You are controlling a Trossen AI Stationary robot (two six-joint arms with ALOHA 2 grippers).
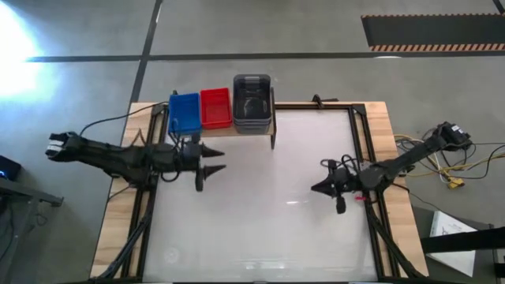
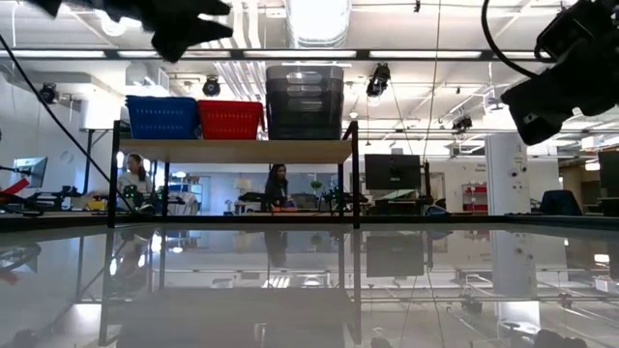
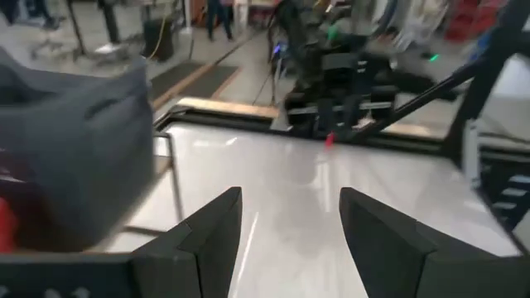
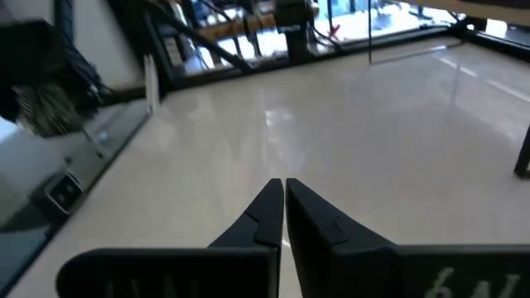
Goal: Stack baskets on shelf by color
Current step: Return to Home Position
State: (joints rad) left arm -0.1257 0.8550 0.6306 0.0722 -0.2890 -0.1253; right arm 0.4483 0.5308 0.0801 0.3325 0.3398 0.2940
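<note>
Baskets [image 1: 215, 108] on shelf [image 2: 232, 151] look light, stiff plastic; pinch a rim wall. Left jaws released, right jaws clenched empty, both above desk [image 1: 260, 197].

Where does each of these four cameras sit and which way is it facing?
High view: overhead, straight down on table, shelf, left arm, right arm.
Low view: table height, level toward the baskets on the shelf; arms at top.
Left wrist view: past the open left gripper toward the right arm.
Right wrist view: past the shut right gripper onto the table.
High and low share the shelf.
</note>
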